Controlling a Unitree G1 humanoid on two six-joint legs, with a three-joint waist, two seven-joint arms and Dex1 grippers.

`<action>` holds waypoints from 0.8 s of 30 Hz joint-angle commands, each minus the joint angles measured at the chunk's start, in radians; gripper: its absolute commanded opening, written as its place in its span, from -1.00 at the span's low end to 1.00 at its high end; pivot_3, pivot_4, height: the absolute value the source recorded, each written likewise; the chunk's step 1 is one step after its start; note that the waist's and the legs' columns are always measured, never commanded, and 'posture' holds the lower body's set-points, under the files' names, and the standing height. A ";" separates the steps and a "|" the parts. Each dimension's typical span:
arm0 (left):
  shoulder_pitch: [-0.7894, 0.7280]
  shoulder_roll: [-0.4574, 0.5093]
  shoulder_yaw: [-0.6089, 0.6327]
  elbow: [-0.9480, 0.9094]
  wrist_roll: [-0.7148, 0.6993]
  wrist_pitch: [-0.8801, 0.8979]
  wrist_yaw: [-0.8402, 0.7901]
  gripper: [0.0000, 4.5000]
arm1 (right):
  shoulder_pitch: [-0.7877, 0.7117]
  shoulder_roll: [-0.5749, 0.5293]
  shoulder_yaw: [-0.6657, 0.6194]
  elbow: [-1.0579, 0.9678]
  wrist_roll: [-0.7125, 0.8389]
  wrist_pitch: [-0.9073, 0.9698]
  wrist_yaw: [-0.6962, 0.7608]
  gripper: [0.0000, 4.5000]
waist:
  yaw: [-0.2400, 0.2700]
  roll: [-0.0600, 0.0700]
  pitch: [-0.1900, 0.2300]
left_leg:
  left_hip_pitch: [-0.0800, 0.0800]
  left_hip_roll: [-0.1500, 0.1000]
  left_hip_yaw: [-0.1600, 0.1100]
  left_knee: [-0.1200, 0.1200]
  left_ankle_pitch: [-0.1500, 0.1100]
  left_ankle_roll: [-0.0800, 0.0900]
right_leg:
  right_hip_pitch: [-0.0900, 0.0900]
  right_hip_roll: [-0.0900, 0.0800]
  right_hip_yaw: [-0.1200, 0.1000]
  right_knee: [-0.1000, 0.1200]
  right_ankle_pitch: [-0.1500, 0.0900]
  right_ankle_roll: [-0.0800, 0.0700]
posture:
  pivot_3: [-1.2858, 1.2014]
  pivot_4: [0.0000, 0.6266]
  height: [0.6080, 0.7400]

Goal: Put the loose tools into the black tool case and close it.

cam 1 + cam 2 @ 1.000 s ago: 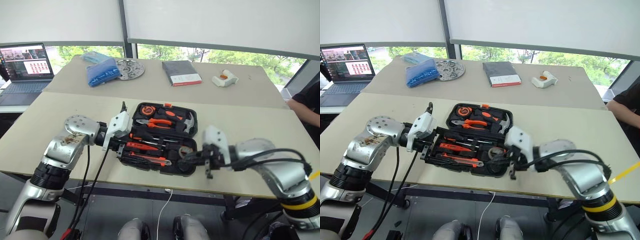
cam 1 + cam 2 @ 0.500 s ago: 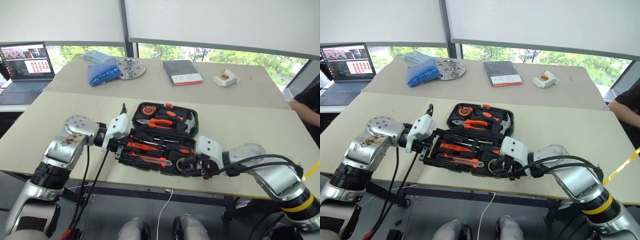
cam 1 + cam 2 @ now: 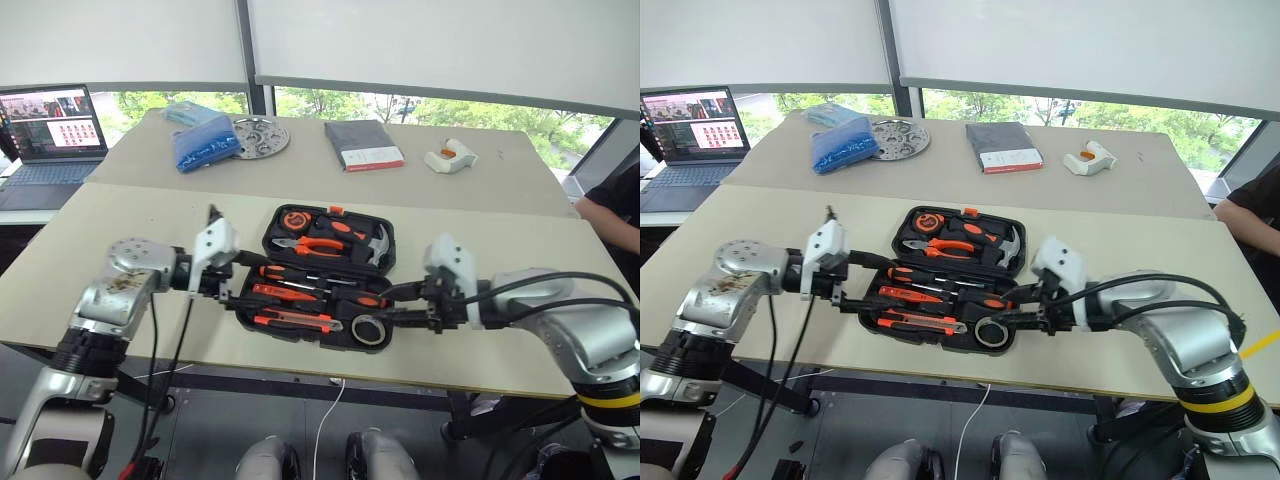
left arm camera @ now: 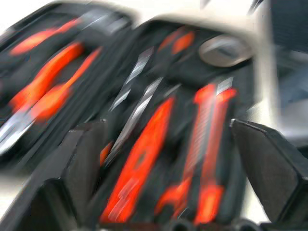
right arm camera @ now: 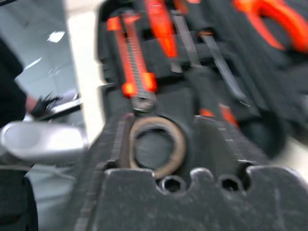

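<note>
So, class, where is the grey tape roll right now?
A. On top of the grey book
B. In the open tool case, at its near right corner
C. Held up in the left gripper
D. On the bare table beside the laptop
B: the tape roll lies in the near right corner of the open black tool case, next to the utility knife.

The black tool case (image 3: 320,285) holds orange-and-black screwdrivers (image 3: 320,297) and a grey tape roll (image 3: 367,329). The table (image 3: 500,250) is pale beige. A blue bag (image 3: 205,145) lies on it.
</note>
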State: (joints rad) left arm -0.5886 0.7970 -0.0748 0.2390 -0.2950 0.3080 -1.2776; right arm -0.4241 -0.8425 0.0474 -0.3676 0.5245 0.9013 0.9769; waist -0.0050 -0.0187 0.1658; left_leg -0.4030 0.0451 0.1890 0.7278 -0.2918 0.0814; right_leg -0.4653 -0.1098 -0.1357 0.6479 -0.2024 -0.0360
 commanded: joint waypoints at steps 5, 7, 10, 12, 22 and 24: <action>-0.036 0.010 0.014 0.210 0.114 -0.159 0.062 -0.44 | 0.056 -0.002 -0.001 0.155 -0.139 -0.210 -0.035 -1.00 | 0.003 0.000 0.000 | -0.002 -0.001 0.001 0.000 0.000 0.000 | -0.001 -0.001 -0.001 0.000 0.000 0.000 | 0.03 -0.52 0.67; -0.049 -0.025 -0.010 0.247 0.144 -0.191 0.073 -0.76 | 0.053 0.014 0.025 0.185 -0.175 -0.262 -0.038 -1.00 | 0.004 0.000 0.000 | -0.002 -0.001 0.001 0.000 0.000 0.000 | -0.002 -0.001 -0.001 0.000 0.000 0.001 | 0.03 -0.52 0.67; -0.073 -0.088 -0.032 0.261 0.147 -0.195 0.065 -0.98 | 0.043 0.031 0.071 0.235 -0.253 -0.365 -0.051 -1.00 | 0.004 0.000 0.000 | -0.002 -0.001 0.001 0.000 0.000 0.000 | -0.002 -0.001 -0.001 0.001 0.000 0.001 | 0.03 -0.52 0.67; -0.080 -0.117 -0.038 0.243 0.132 -0.170 0.045 -0.98 | 0.039 0.051 0.074 0.255 -0.265 -0.401 -0.051 -1.00 | 0.002 0.000 0.000 | -0.003 -0.001 0.002 0.000 0.000 0.000 | -0.002 0.000 -0.001 0.001 0.000 0.001 | 0.03 -0.52 0.67; 0.022 -0.159 -0.104 -0.053 0.064 -0.014 -0.096 -0.98 | 0.134 0.055 0.022 0.090 -0.163 -0.375 0.056 -1.00 | 0.004 0.000 0.000 | -0.004 -0.001 0.003 0.000 0.000 0.000 | -0.003 0.002 -0.001 0.001 0.000 0.001 | 0.03 -0.52 0.67; 0.043 -0.158 -0.108 -0.078 0.075 -0.015 -0.098 -0.98 | 0.158 0.049 0.009 0.071 -0.171 -0.376 0.055 -1.00 | 0.004 0.000 0.000 | -0.004 -0.001 0.003 0.000 0.000 0.000 | -0.003 0.001 -0.001 0.001 0.000 0.001 | 0.03 -0.52 0.67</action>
State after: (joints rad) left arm -0.5414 0.6828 -0.1372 0.2613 -0.1623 0.3076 -1.3285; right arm -0.2542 -0.8182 0.0514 -0.1787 0.2733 0.5503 0.9856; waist -0.0010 -0.0188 0.1658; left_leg -0.4065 0.0444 0.1923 0.7283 -0.2917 0.0815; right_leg -0.4686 -0.1093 -0.1363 0.6487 -0.2025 -0.0351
